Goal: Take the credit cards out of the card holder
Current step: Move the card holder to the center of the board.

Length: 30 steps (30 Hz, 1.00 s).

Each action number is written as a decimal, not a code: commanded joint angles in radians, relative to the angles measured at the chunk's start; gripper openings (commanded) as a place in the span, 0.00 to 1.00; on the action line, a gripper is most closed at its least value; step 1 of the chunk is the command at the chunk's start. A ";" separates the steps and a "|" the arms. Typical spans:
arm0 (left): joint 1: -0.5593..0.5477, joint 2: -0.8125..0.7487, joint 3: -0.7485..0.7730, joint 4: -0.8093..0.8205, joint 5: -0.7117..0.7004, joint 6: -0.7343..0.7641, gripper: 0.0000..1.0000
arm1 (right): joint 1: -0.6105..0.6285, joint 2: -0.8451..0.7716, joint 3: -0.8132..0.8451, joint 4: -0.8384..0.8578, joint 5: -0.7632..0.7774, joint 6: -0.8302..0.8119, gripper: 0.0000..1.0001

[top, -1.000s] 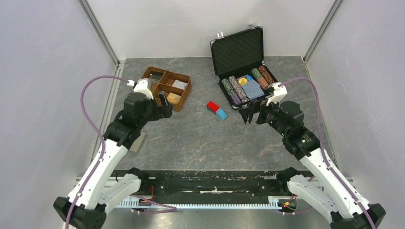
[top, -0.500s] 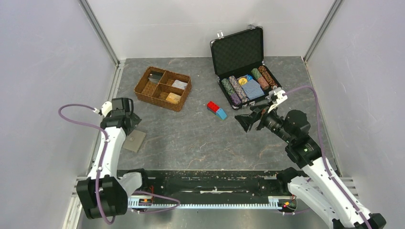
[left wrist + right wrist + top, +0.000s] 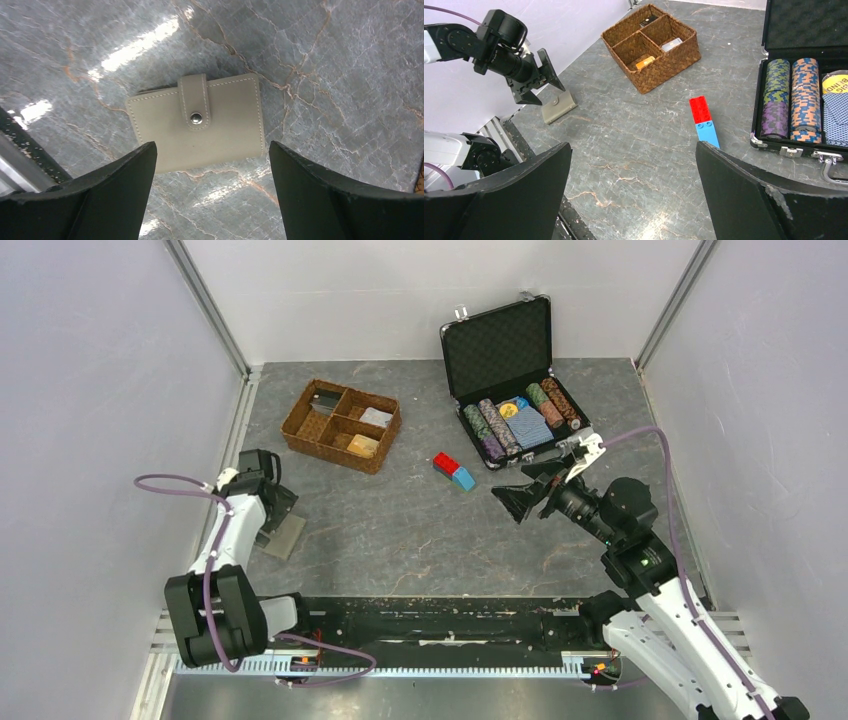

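**Card holder closed, lying under the open left gripper**

The card holder (image 3: pixel 197 122) is found lying flat on the table (image 3: pixel 400 540), nearer the arm bases than the wicker tray (image 3: pixel 330 450), a little to the tray's left and apart from it. It is folded shut, with the tab fastened by its snap. The left gripper (image 3: pixel 212 148) is positioned just above the holder, jaws spread wide. The holder is seen between the two fingers (image 3: pixel 115 200), closer to the left one, and neither finger is seen touching it. The right gripper (image 3: pixel 634 150) is located well to the right of the tray, its jaws likewise wide and nothing gripped.
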State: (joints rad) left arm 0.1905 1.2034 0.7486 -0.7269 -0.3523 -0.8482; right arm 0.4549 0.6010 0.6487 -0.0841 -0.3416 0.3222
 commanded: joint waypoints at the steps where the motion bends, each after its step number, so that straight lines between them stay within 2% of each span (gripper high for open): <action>1: 0.003 0.043 -0.021 0.103 0.078 -0.038 0.89 | -0.001 -0.017 0.009 0.020 -0.008 -0.008 0.98; 9: 0.001 0.152 -0.034 0.154 0.255 -0.013 0.86 | 0.000 -0.022 0.022 -0.010 0.016 -0.020 0.98; 13: -0.009 0.137 -0.101 0.227 0.320 -0.018 0.79 | 0.000 -0.020 0.019 -0.013 0.029 -0.023 0.98; 17: -0.061 0.103 -0.179 0.309 0.394 -0.054 0.77 | 0.000 -0.003 0.017 -0.016 0.031 -0.023 0.98; 26: -0.406 0.067 -0.244 0.390 0.357 -0.230 0.75 | 0.000 0.028 0.017 -0.017 0.041 -0.024 0.98; 30: -0.565 0.047 -0.209 0.406 0.356 -0.284 0.75 | 0.000 0.033 0.019 -0.018 0.047 -0.022 0.98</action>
State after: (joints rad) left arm -0.2550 1.2350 0.5671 -0.2810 -0.0765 -0.9981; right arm 0.4549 0.6334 0.6487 -0.1230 -0.3122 0.3138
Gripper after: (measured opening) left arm 0.752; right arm 0.979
